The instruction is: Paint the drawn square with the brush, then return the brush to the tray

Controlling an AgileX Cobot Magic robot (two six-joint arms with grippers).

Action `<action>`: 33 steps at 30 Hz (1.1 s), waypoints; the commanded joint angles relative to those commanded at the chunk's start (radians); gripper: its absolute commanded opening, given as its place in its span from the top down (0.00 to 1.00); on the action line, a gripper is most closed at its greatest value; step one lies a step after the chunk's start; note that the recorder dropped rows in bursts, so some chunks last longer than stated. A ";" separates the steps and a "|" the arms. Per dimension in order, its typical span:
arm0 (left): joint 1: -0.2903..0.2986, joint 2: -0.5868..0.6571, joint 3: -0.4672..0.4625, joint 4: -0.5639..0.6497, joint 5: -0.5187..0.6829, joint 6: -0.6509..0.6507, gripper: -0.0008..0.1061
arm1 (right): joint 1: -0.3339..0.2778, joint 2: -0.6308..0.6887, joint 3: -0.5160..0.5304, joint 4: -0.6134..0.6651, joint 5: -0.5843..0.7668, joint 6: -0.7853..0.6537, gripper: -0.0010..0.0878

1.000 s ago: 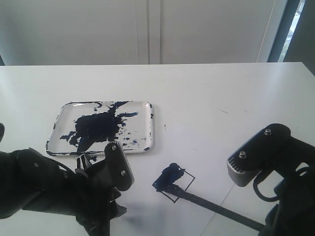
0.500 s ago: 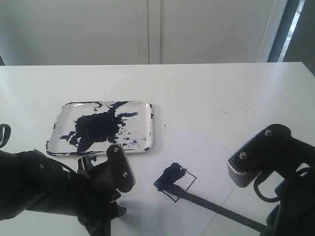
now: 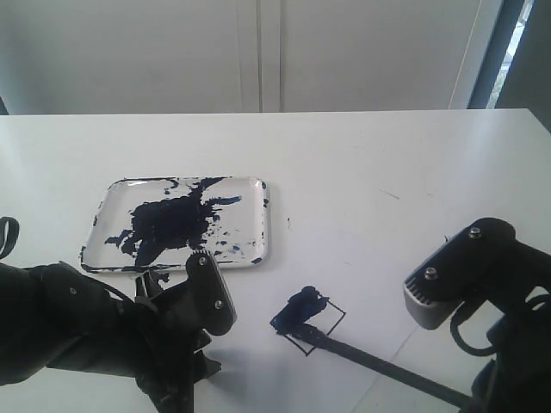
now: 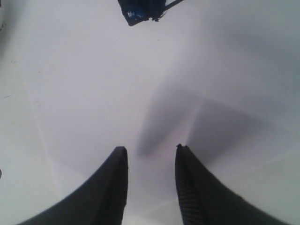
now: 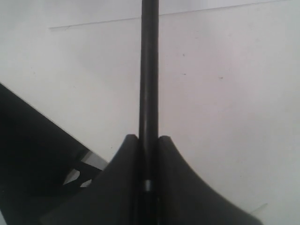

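Clamping right hand [image 5: 149, 138] shut on brush [image 3: 372, 361] handle, tip down on drawn square [image 3: 315, 322] near bench [image 3: 413, 172] front edge. Blue only on its far-left part. Drag tip lightly into blank near-right corner, inside lines. Behind-left, tray [image 3: 263, 225]. Left hand [image 4: 150, 149] open, empty.

We can't see the brush [image 3: 379, 363] handle's end: it's lost at the exterior view's lower right, behind the right arm [image 3: 465, 275]. Left wrist view clips the drawn square [image 4: 140, 11] at the frame edge.
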 joint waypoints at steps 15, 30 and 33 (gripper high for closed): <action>0.000 0.000 0.000 0.000 0.000 -0.002 0.61 | 0.000 -0.046 0.000 0.035 0.061 0.012 0.99; 0.000 0.000 0.000 0.000 0.000 -0.029 0.61 | 0.000 0.007 0.000 0.010 0.038 0.049 0.99; 0.000 0.000 0.000 0.000 0.000 -0.029 0.61 | 0.000 0.007 0.000 -0.051 0.038 0.105 0.99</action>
